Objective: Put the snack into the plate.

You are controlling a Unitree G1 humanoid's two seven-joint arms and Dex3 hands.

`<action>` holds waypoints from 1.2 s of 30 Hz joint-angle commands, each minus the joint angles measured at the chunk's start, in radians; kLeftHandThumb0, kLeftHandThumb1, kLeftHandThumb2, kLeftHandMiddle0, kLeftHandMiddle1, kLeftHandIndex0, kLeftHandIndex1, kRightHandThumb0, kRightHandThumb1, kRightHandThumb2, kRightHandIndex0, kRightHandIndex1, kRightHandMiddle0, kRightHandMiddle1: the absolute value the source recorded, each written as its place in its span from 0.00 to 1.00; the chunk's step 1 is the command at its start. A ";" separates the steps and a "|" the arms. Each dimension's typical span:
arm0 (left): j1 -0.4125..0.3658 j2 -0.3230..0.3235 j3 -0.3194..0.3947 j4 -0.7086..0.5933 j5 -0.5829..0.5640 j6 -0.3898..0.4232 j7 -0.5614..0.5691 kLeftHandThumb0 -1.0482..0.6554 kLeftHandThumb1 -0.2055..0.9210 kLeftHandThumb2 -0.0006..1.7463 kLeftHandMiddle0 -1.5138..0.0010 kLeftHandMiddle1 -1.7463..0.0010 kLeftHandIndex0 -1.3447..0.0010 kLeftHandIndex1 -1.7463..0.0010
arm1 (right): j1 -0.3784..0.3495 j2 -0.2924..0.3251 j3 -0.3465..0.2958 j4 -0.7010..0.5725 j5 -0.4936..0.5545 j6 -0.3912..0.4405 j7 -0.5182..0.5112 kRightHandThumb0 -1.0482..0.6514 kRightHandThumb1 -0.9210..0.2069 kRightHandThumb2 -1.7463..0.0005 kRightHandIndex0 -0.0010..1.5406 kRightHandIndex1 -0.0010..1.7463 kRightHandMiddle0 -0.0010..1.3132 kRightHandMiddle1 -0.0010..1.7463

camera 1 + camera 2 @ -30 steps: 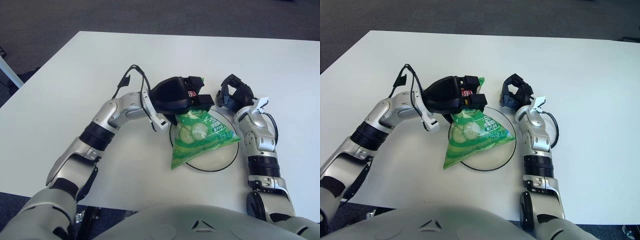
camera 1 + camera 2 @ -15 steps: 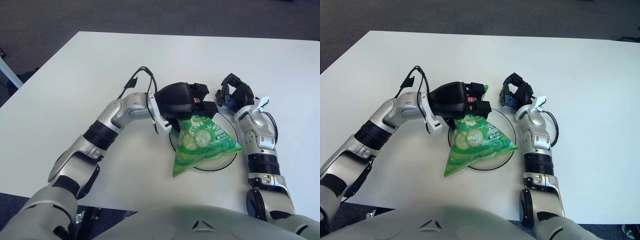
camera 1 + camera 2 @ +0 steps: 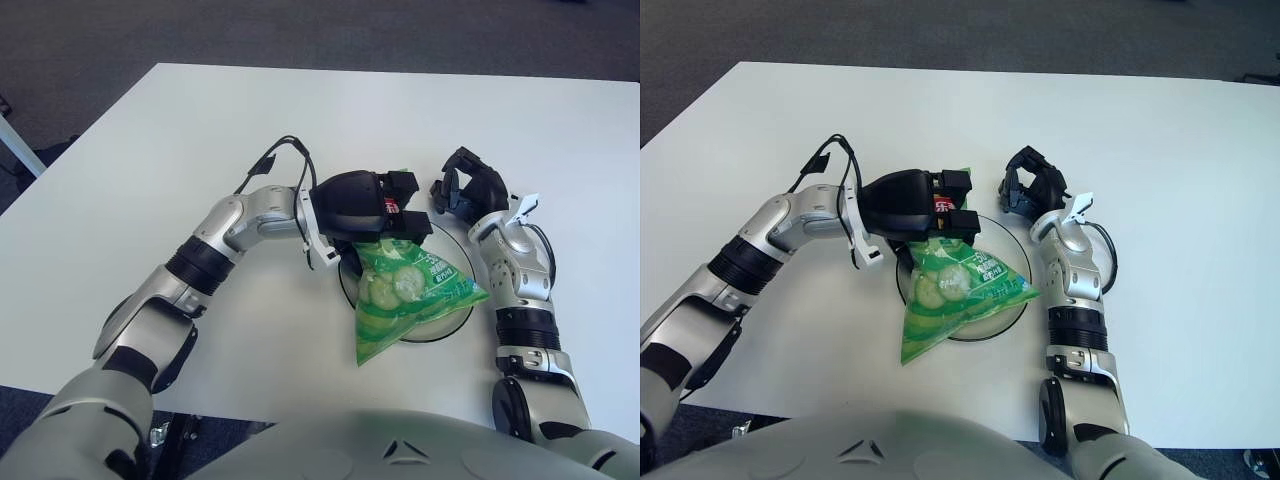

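snack bag [image 3: 404,292] | printed text present | too small to read | no other labels

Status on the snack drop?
Left robot hand shut on snack bag top edge, above plate. Bag hangs over plate, lower corner past near rim. Right robot hand idle beside plate's right. Nothing blocking.

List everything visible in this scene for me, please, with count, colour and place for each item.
Snack bag: one, green, hanging from the left hand over the plate, its lower corner past the near rim.
Plate: one, clear with a dark rim, on the table between the two hands.
Table: one, white, filling most of the view.
Left hand: one, black, gripping the bag's top edge above the plate's far side.
Right hand: one, black, beside the plate's far right rim.
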 commanded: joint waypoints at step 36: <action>-0.200 0.112 -0.160 0.270 0.315 0.075 0.137 0.61 0.80 0.46 0.76 0.00 0.82 0.10 | 0.080 0.031 0.006 -0.025 0.002 0.113 -0.038 0.34 0.51 0.26 0.84 1.00 0.45 1.00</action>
